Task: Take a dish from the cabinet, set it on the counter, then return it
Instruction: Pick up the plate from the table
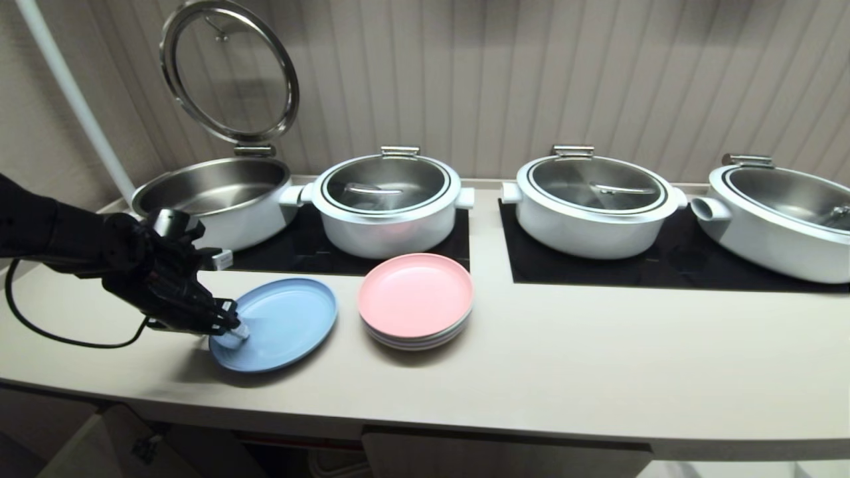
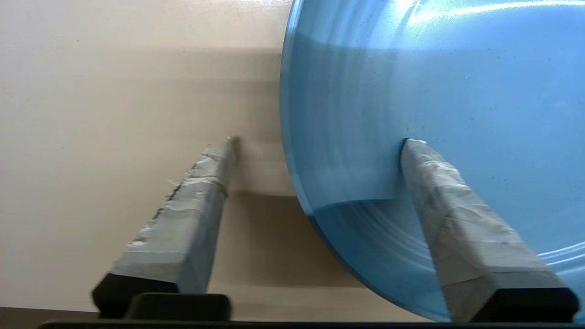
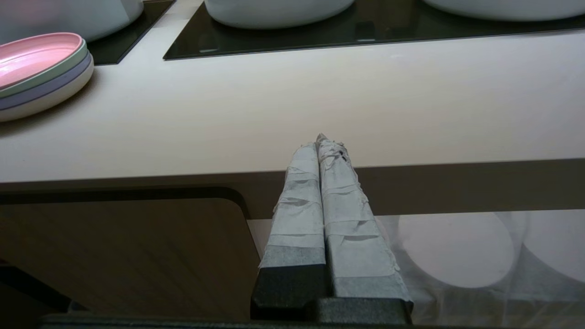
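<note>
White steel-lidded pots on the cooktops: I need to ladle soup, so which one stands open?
The leftmost white pot, behind the left pincer: its round glass lid is hinged upright.

Bare counter (image 1: 597,345) stretches wide to the right of the pink-topped stack (image 1: 415,300), open for a pass. Behind, four white pots (image 1: 388,202) wall off the back. The blue dish (image 1: 275,325) and stack sit near each other, the gap between them narrow.

Light-blue dish (image 1: 282,323), pink-topped plate stack (image 1: 416,300), cream counter (image 1: 597,345).
</note>
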